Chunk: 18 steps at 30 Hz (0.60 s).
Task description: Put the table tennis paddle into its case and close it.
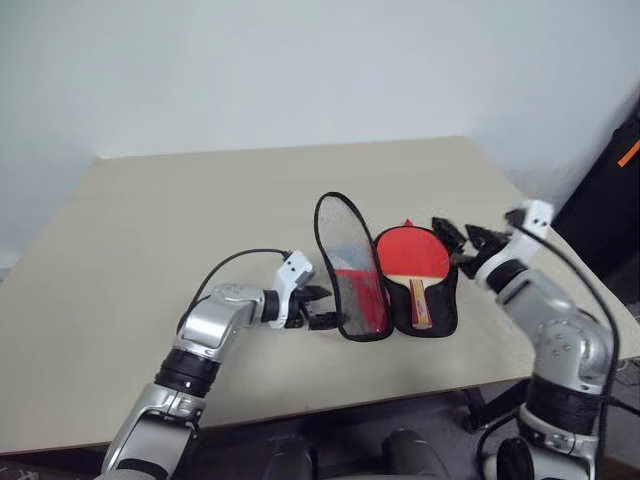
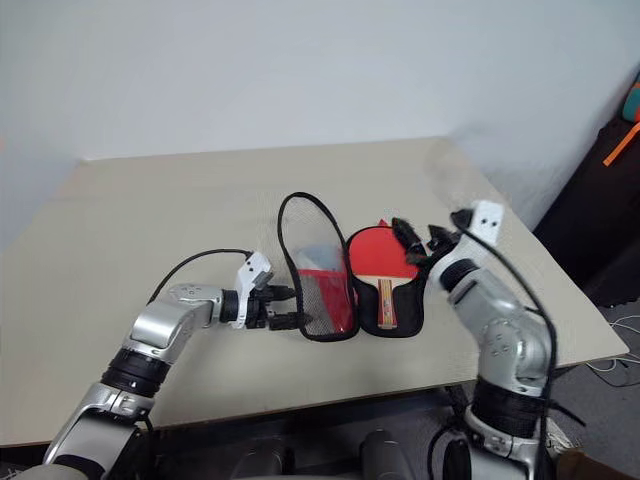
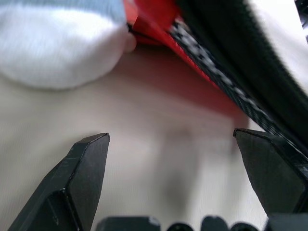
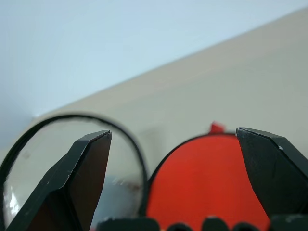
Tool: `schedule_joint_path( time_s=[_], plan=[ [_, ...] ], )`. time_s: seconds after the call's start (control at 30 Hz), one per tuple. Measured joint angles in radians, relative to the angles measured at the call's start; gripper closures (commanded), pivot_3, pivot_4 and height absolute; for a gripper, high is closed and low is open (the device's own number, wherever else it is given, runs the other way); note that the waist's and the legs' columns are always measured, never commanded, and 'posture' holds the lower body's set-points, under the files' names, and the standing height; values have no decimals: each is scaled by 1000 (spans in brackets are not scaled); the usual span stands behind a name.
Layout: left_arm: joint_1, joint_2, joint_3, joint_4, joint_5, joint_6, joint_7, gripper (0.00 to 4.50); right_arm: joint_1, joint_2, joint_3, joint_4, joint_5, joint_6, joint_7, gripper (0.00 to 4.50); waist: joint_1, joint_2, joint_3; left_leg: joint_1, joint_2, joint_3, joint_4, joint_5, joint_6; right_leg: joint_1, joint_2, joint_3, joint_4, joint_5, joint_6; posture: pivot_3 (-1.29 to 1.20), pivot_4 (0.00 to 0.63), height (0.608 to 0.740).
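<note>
The beige table (image 1: pixel 150 260) spreads wide in front of me, and near its front edge lies the case (image 1: pixel 440 318), unzipped. Its black half rests flat on the tabletop while its mesh half (image 1: pixel 352 265) stands up on edge like an open lid, black piping around it and red print low on the mesh. The table tennis paddle (image 1: pixel 412 255) lies inside the black half, red face up, its light wooden handle pointing toward me. My right gripper (image 1: pixel 462 240) hovers just beside the far right rim of the case, fingers spread apart and empty. My left gripper (image 1: pixel 322 307) sits low by the table at the near left foot of the raised mesh half, its two fingers (image 3: pixel 82 178) also apart, gripping nothing.
</note>
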Motion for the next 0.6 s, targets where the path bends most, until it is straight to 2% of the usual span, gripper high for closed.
schedule_joint_path(
  time_s=[0.17,0.43,0.6],
  plan=[
    [-47,-76,-2,48,5,-13,28,0,-2,1,0,46,-3,-72,2,16,0,0,0,0,0,0,0,0,0,1,0,0,0,0,0,0,0,740],
    [-149,-320,-52,161,58,-41,151,0,-37,78,-2,143,-32,-216,-94,16,3,0,0,-1,-1,0,0,0,0,2,0,1,-4,0,1,0,0,740],
    [-154,-374,-53,162,51,-7,197,0,-73,78,-56,187,-54,-328,-166,16,0,1,0,0,-1,0,-1,0,0,2,0,1,-3,0,1,0,0,740]
  ],
)
